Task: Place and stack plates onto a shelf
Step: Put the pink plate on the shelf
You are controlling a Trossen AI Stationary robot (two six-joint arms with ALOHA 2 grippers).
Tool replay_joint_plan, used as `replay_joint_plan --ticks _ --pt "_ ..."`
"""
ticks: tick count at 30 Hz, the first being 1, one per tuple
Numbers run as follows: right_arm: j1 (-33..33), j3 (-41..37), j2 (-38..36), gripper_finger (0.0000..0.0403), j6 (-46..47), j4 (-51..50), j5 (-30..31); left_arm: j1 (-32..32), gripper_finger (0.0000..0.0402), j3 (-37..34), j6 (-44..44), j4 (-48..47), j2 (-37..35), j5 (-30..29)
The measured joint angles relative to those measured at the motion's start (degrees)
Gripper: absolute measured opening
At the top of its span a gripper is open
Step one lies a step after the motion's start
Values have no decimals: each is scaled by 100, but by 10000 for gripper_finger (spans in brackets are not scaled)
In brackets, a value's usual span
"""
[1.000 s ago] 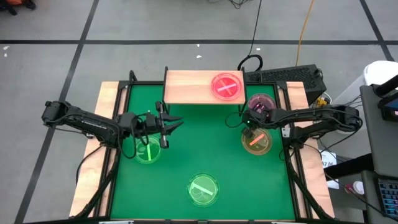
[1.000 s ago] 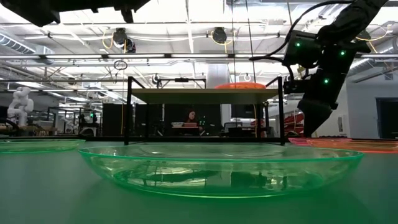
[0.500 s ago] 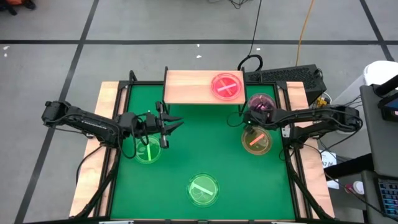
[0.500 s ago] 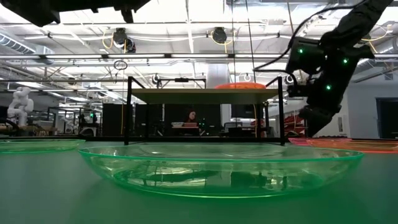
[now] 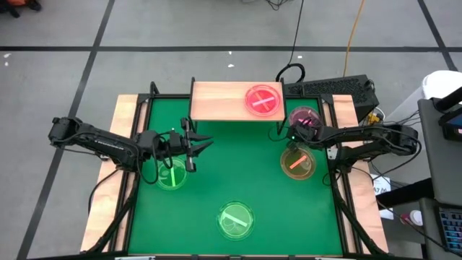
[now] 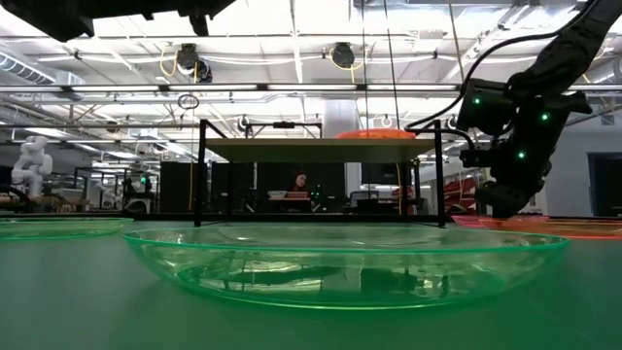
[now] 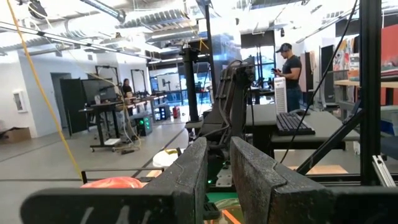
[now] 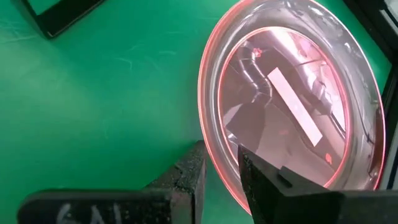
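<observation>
The light-wood shelf (image 5: 224, 100) stands at the table's far edge, with a pink plate (image 5: 263, 100) lying flat on its right half. A second pink plate (image 5: 304, 115) rests flat on the green table to the right of the shelf. My right gripper (image 8: 221, 152) is low at that plate's near rim, narrowly open, one finger outside and one inside. An amber plate (image 5: 297, 164) lies nearer, just beyond the gripper. Two green plates (image 5: 172, 175) (image 5: 236, 219) lie on the table's left and near parts. My left gripper (image 5: 201, 143) hovers above the left green plate, narrowly open. My right gripper has its fingers on either side of the pink plate's near rim (image 8: 214, 177), coming from above and slanting down. The outer finger (image 8: 186, 180) is over the green table and the inner finger (image 8: 267, 186) over the plate's bowl. I cannot tell whether they touch the rim.
Black frame rails run along the table's left and right sides, the right one (image 5: 333, 144) close to the pink plate. A keyboard (image 5: 339, 88) lies beyond the table's far right corner. The shelf's left half is bare wood. Open green surface lies in the table's middle.
My right gripper has moved from beside the amber plate toward the table's far right, over to the pink plate on the table. It has also come down and tipped. The plates and the left arm have kept still.
</observation>
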Motion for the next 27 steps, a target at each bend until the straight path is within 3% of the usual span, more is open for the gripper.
replay_joint_plan --ticks 9,27 --pt "83 58 -171 77 -436 144 -51 0 78 0 2 0 2 1" --pt "17 -328 -275 77 -93 426 -46 0 78 0 -26 -26 2 0"
